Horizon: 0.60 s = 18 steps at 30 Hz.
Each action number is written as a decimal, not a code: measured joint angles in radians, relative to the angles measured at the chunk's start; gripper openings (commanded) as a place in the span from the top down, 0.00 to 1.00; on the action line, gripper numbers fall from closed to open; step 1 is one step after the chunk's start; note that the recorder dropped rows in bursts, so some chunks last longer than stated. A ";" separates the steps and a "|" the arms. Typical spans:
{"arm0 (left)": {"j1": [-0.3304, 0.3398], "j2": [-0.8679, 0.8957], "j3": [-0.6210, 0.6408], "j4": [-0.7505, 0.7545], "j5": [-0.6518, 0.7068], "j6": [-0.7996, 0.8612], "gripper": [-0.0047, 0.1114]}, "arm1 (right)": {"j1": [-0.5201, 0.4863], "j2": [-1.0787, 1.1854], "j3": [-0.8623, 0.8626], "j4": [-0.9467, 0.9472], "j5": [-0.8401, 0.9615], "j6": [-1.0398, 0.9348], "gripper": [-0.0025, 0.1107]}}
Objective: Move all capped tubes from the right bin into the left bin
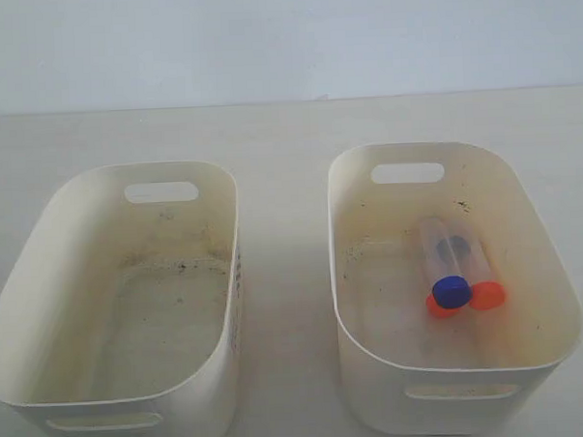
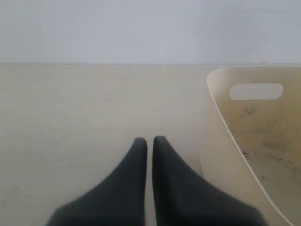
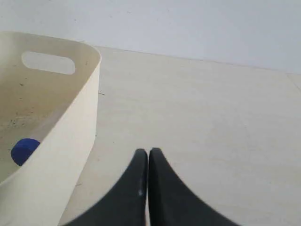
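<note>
The right bin (image 1: 552,309) holds four clear capped tubes lying together. One with a blue cap (image 1: 450,291) rests on top of two with orange-red caps (image 1: 487,295). The left bin (image 1: 219,231) has a greyish speckled floor and no tubes in it. Neither gripper appears in the exterior view. My left gripper (image 2: 149,141) is shut and empty above bare table, beside the left bin (image 2: 218,141). My right gripper (image 3: 148,153) is shut and empty over the table beside the right bin (image 3: 82,117), where the blue cap (image 3: 24,150) shows over the wall.
Both bins stand side by side on a pale tabletop (image 1: 284,277) with a gap between them. A plain light wall (image 1: 284,40) rises behind the table's far edge.
</note>
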<state>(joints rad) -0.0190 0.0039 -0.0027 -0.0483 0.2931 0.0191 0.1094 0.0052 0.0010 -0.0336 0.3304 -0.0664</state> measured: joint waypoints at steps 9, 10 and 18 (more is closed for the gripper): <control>0.000 0.000 0.000 0.000 0.000 0.000 0.92 | 0.000 0.000 0.000 -0.008 -0.273 -0.221 0.98; 0.000 0.000 0.000 0.000 0.000 0.000 0.92 | 0.000 0.000 0.000 -0.008 -0.297 -0.226 0.98; 0.000 0.000 0.000 0.000 0.000 0.000 0.92 | 0.000 -0.002 -0.005 0.008 -1.029 -0.063 0.98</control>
<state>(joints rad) -0.0190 0.0039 -0.0027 -0.0483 0.2931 0.0191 0.1094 0.0030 -0.0037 -0.0255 -0.6990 -0.1299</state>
